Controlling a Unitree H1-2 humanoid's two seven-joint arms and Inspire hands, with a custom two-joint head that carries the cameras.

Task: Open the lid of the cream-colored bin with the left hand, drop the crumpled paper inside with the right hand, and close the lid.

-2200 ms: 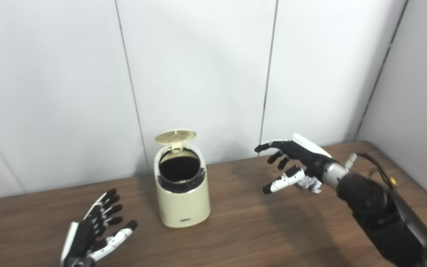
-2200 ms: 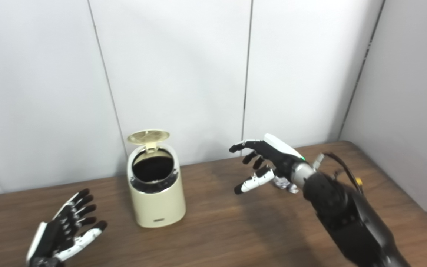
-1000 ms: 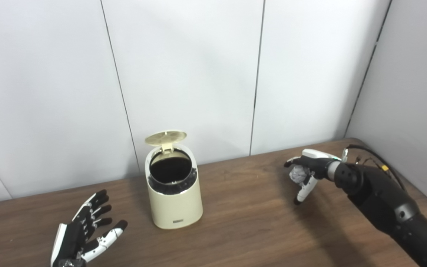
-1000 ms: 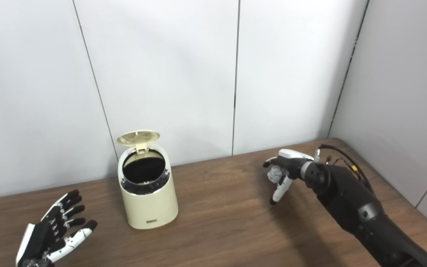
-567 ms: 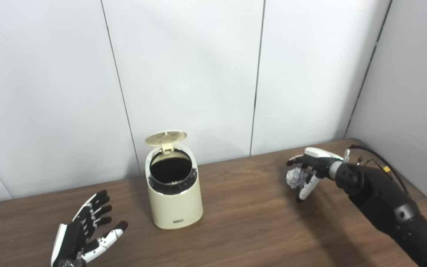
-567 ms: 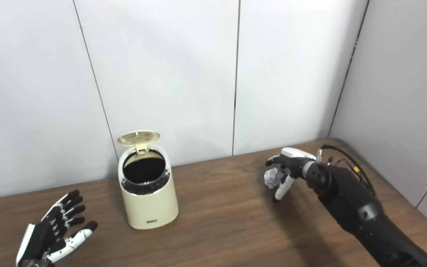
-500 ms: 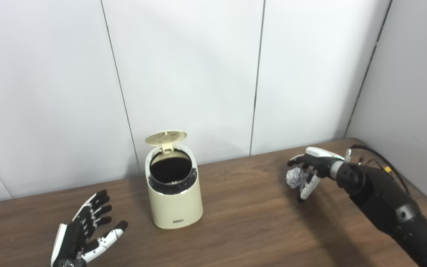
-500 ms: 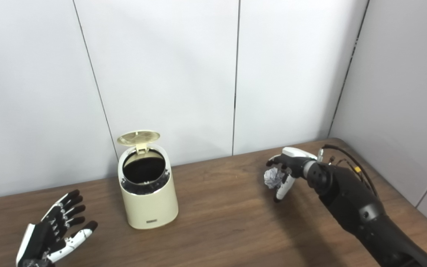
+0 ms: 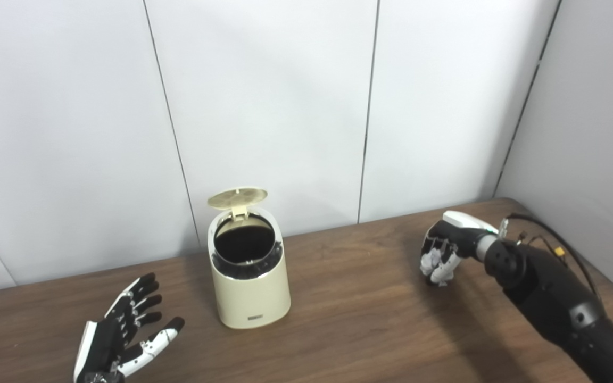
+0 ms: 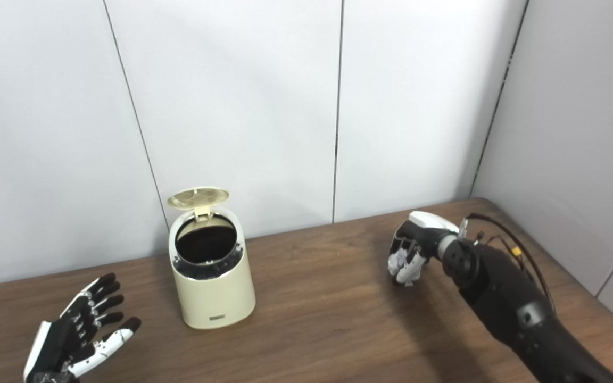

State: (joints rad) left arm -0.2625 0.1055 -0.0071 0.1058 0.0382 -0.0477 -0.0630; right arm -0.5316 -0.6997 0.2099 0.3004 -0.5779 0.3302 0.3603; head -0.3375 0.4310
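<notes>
The cream-colored bin (image 9: 249,290) stands on the wooden table left of centre, its round lid (image 9: 237,197) tipped up at the back and its dark inside showing. Far to its right, my right hand (image 9: 441,252) is curled shut around the crumpled paper (image 9: 428,261), which peeks out white between the fingers, just above the tabletop. My left hand (image 9: 121,335) rests open, palm facing right with fingers spread, at the table's front left, apart from the bin.
The brown table (image 9: 349,330) runs to a white panelled wall behind the bin and a grey wall at the right. Cables (image 9: 543,236) loop off my right forearm near the table's right corner.
My right hand's fingers have closed around the crumpled paper, which was held loosely under the open fingers half a second ago. Left hand, bin and lid have stayed still.
</notes>
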